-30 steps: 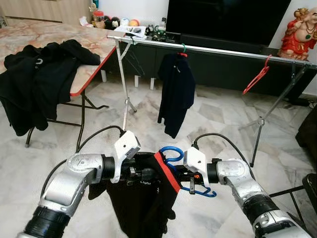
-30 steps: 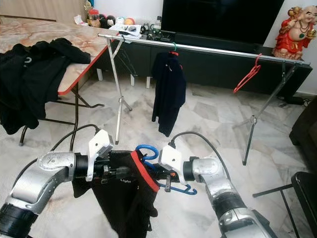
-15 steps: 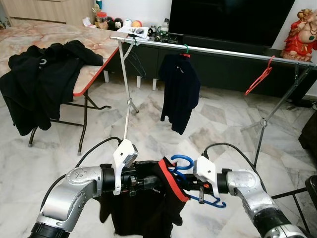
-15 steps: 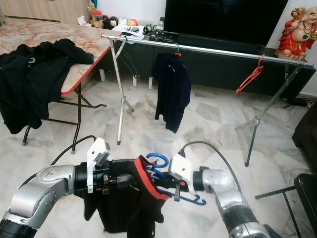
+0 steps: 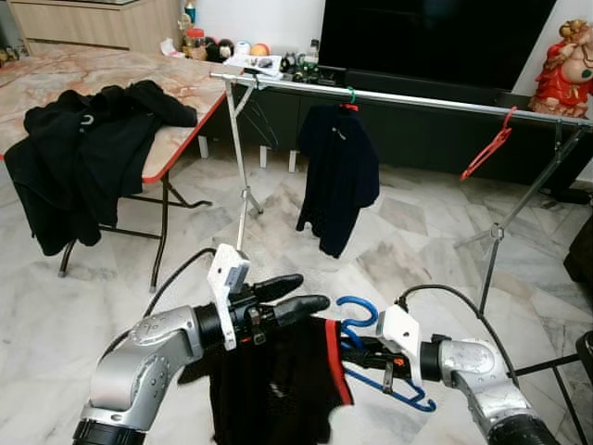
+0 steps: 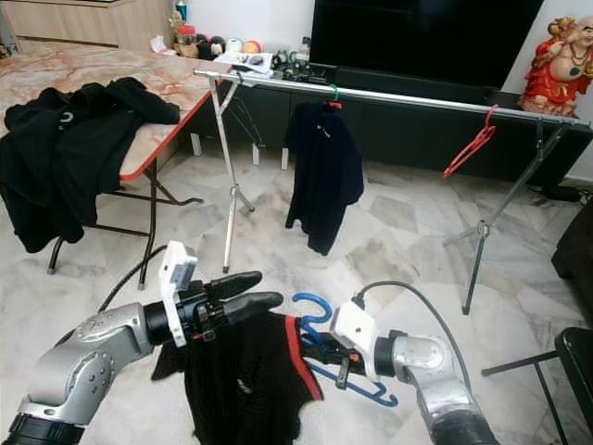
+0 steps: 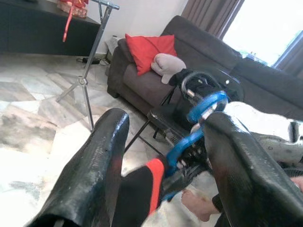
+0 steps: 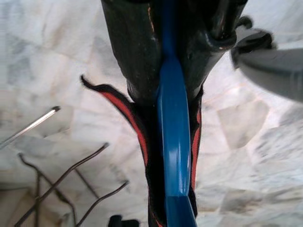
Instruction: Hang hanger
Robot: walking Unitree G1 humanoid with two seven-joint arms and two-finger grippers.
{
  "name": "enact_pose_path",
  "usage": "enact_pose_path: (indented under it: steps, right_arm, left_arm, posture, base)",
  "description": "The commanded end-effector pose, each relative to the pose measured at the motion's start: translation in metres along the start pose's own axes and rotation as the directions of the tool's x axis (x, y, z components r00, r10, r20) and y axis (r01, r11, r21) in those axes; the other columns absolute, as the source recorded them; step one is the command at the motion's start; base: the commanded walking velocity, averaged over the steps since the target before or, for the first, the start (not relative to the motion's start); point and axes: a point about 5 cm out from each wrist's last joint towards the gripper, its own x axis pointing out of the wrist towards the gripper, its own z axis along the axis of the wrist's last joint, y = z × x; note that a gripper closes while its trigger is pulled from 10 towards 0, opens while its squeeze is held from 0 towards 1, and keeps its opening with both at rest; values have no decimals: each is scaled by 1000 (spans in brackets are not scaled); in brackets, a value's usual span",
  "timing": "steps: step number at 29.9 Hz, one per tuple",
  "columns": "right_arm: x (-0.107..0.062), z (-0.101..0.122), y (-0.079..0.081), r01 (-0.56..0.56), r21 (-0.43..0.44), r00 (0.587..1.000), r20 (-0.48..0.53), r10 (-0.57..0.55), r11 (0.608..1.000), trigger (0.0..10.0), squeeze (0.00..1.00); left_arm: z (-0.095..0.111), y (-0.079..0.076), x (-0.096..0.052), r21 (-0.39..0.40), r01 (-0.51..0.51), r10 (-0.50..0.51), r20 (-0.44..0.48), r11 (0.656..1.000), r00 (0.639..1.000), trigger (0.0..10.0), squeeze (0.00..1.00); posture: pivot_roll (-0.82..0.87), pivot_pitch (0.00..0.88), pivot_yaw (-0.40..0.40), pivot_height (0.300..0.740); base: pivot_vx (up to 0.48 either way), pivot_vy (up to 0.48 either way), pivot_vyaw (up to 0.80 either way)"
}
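Right gripper jaws clamped on blue hanger carrying black garment; left gripper jaws apart above garment. No readable writing.

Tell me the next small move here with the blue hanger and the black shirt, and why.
Probably move the open left gripper down to the shirt's left edge, to pull it straight on the hanger. The right gripper is shut on the blue plastic hanger, the black red-trimmed shirt hangs from it, the left gripper is open above the cloth, and one end of the hanger still sticks out of the shirt.
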Motion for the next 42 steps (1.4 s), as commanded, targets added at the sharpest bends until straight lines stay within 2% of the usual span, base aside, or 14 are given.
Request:
enact_pose_path:
  steps: [1,2,3,7,9,11,12,17,18,23,29,32,41,42]
  right_arm:
    - [-2,16,-9,53,-30,996,68,-50,998,0,0]
    - [-1,18,-11,65,-30,995,74,-62,997,0,0]
    - [1,21,-12,72,-29,994,87,-69,997,0,0]
    - [4,28,-14,81,-21,990,120,-78,996,0,0]
    - [5,35,-18,109,-31,984,145,-104,994,0,0]
    - [6,41,-24,159,-42,977,151,-151,986,0,0]
    - [5,43,-28,179,-59,976,137,-170,982,0,0]
    - [0,43,-27,107,-101,990,105,-96,989,0,0]
    - [-1,42,-29,108,-110,991,91,-99,988,0,0]
    - [-16,48,-40,63,-168,998,28,-59,984,0,0]
    - [-21,54,-45,43,-189,999,16,-41,981,0,0]
    - [-27,65,-47,-14,-219,1000,17,18,976,0,0]
    - [-31,72,-46,-75,-253,997,12,80,964,0,0]
    - [-32,73,-45,-88,-256,995,13,94,963,0,0]
  left_arm:
    - [-2,-2,0,32,-2,3,-34,999,999,0,976]
    - [-2,0,-1,57,-19,22,-53,998,998,8667,0]
    - [-4,3,-3,82,-36,43,-82,996,996,10000,0]
    - [-5,8,-7,113,-62,75,-110,992,991,10000,0]
    - [-7,15,-15,140,-118,137,-136,983,981,10000,0]
    - [-11,27,-27,184,-221,251,-157,958,955,10000,0]
    - [-14,39,-36,219,-314,352,-161,924,922,10000,0]
    - [-32,44,-52,217,-366,410,-215,905,886,10000,0]
    - [-38,44,-57,212,-371,415,-232,904,880,10000,1000]
    - [-69,45,-86,243,-426,489,-356,871,796,10000,1000]
    - [-83,49,-95,265,-471,540,-373,841,755,10000,1000]
    - [-96,55,-99,267,-554,615,-359,788,702,10000,1000]
    - [-95,63,-89,264,-605,660,-287,751,694,10000,1000]
    - [-94,64,-85,257,-597,650,-275,760,708,10000,0]
  posture:
    - [132,16,-55,740]
    - [134,14,-53,740]
    - [134,15,-53,740]
    - [140,15,-54,740]
    - [143,16,-50,740]
    - [145,16,-46,740]
    - [144,21,-44,740]
    - [148,32,-54,740]
    - [148,31,-62,740]
    - [150,29,-74,740]
    - [144,24,-82,740]
    - [137,19,-86,740]
    - [121,16,-91,740]
    - [119,19,-93,740]
  base:
    - [0,0,0]
    - [0,0,0]
    - [0,0,0]
    - [0,0,0]
    - [0,0,0]
    - [0,0,0]
    - [0,0,0]
    - [0,0,0]
    - [0,0,0]
    - [0,0,0]
    - [0,0,0]
    - [0,0,0]
    - [0,0,0]
    - [0,0,0]
